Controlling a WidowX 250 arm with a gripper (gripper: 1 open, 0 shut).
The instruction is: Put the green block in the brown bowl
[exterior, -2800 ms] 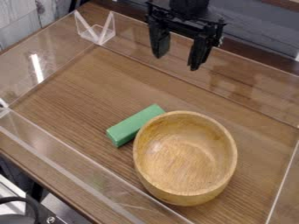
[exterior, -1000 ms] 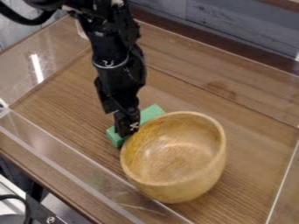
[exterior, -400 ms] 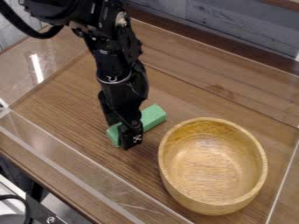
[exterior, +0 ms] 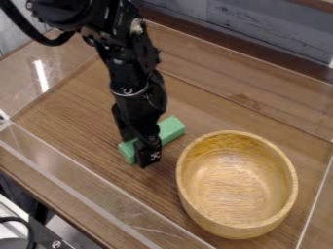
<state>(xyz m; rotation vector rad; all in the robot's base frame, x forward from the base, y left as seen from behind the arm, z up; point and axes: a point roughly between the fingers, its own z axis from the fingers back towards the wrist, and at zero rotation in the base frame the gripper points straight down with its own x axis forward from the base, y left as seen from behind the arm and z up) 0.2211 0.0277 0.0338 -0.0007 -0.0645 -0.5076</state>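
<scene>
A wooden worktop [exterior: 247, 107] with a brown grain fills most of the view, catching soft glare at its far left. Clear plastic walls [exterior: 58, 180] fence it in, and a grey surface [exterior: 267, 24] lies behind the far edge.

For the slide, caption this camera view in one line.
Open gripper pointing down over the green block, beside the empty brown bowl on a wooden table.
</scene>
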